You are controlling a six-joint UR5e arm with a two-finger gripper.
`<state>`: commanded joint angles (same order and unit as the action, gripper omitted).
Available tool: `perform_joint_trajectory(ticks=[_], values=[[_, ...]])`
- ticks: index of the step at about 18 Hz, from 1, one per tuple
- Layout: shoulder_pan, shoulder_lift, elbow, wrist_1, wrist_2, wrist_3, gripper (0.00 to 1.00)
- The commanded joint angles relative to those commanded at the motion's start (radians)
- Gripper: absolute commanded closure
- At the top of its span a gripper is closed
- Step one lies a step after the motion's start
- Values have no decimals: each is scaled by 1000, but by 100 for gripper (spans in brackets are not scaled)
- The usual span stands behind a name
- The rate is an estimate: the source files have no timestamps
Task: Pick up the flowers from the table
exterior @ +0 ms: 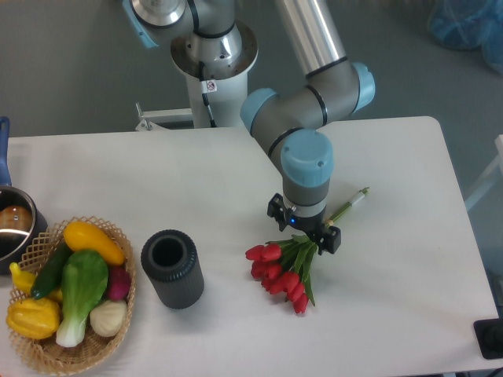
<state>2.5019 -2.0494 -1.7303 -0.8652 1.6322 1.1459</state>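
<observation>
The flowers (280,273), a bunch of red tulip buds with green leaves, lie on the white table (393,298) right of centre. Their thin green stems run up and right to a tip (358,195). My gripper (303,228) points straight down over the stems, just above the leaves, and the arm's wrist hides most of it. Its two black fingers (275,209) show spread on either side of the stems, so it looks open. The bunch rests on the table.
A dark cylinder (172,269) stands upright left of the flowers. A wicker basket (118,318) of vegetables sits at the front left. A metal pot (14,224) is at the left edge. The robot base (212,55) is behind.
</observation>
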Motion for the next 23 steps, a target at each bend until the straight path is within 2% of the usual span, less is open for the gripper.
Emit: perform_joint_trajectory(ticks=[4,5,6,8,9,12,20,22,23], values=[[-23,-20,0,5,2,-3,0],[-23,-21,0,5,2,-2,7],[-23,-20,0,5,2,-2,36],[-25,-18,-2,5,2,0,86],[-25,-17,-3,5,0,-3,99],[-26,-11,-8,3,-2,-11,100],[-8,64,8,-6,54,-8,100],[6,84,50,-44,48,-11,100],[20,89,79,-81,43,-11,100]])
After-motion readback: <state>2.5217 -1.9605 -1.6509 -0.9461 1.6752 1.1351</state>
